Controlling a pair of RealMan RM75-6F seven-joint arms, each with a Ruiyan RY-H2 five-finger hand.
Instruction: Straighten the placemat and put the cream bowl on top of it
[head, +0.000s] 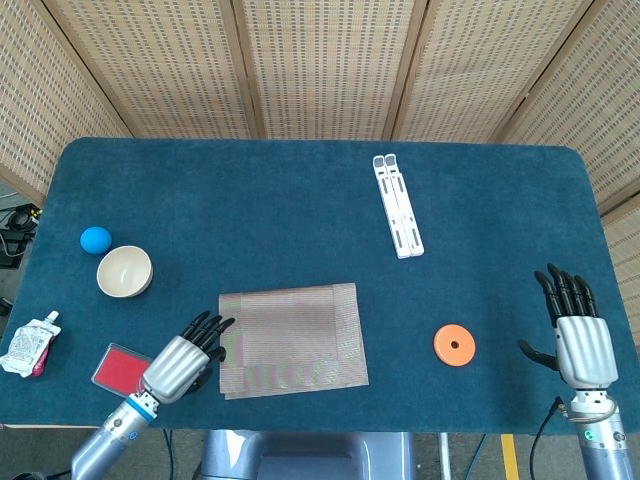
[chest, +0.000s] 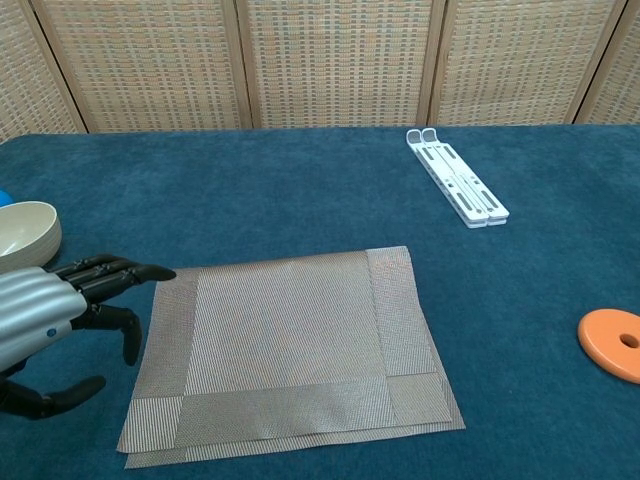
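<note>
From the head view, we take the placemat as our landmark: it lies on the blue table near the front edge, slightly skewed. Our left hand is just beside the placemat's left edge, fingers apart and holding nothing, fingertips at the mat's border; we cannot tell whether they touch it. The cream bowl sits well to the left of the placemat and a little further back, upright, with a blue ball just behind it. A red card lies left of the left hand, and a small pouch lies further left still, at the table's edge. To the right of the placemat sits an orange disc, and further right our right hand is well apart from everything, fingers extended and spread, empty. A white folded stand lies behind the placemat, towards the right.

From the chest view, the left hand hovers at the placemat's left edge, fingers spread with the thumb below, gripping nothing. The cream bowl stands behind the hand, left of the mat. The white folded stand and orange disc lie to the mat's right.
</note>
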